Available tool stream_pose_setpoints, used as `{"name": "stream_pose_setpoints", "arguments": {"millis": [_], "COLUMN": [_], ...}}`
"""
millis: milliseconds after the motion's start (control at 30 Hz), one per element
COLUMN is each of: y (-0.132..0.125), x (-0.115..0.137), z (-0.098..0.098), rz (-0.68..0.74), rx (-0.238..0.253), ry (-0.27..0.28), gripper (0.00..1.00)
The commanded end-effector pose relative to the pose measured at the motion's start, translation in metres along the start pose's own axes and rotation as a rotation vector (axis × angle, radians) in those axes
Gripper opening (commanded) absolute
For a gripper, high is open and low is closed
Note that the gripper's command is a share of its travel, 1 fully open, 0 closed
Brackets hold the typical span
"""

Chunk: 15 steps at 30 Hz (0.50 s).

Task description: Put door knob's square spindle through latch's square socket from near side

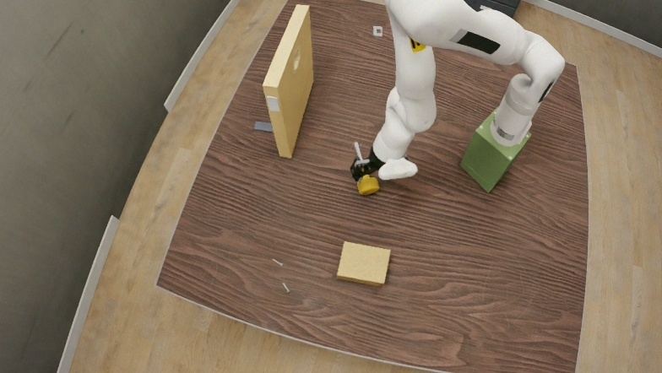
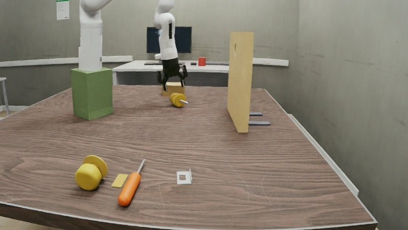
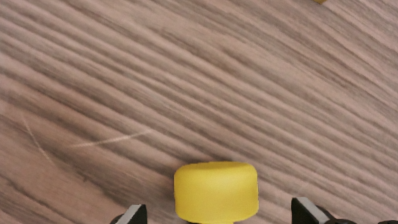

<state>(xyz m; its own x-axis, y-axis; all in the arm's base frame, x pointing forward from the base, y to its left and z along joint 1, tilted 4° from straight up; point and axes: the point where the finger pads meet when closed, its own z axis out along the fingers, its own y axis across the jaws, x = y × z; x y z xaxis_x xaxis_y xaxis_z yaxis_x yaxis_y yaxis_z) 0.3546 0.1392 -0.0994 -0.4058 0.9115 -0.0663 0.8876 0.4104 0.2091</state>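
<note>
Wrist view, door knob (image 3: 216,191) cropped, pincer (image 3: 220,216) fingertips barely showing

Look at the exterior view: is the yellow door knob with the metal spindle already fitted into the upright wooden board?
No: the yellow door knob with the metal spindle lies on the table, apart from the upright wooden board.

My body: a smooth white arm (image 1: 419,69).
I carry black panels, a yellow mark, a black gripper (image 2: 171,76), and a green base (image 2: 91,92).
</note>
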Motion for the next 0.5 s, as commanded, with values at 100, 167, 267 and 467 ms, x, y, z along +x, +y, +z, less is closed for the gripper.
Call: {"name": "stream_pose_setpoints", "arguments": {"millis": [100,167,267,467], "y": [-0.001,-0.001,-0.001,-0.001], "x": [0.000,0.000,0.000,0.000], "z": [0.013,0.015,0.019,0.022], "rz": [0.000,0.000,0.000,0.000], "rx": [0.002,0.002,0.002,0.002], "ry": [-0.001,-0.001,-0.001,-0.001], "gripper": [0.90,0.90,0.90,0.90]}}
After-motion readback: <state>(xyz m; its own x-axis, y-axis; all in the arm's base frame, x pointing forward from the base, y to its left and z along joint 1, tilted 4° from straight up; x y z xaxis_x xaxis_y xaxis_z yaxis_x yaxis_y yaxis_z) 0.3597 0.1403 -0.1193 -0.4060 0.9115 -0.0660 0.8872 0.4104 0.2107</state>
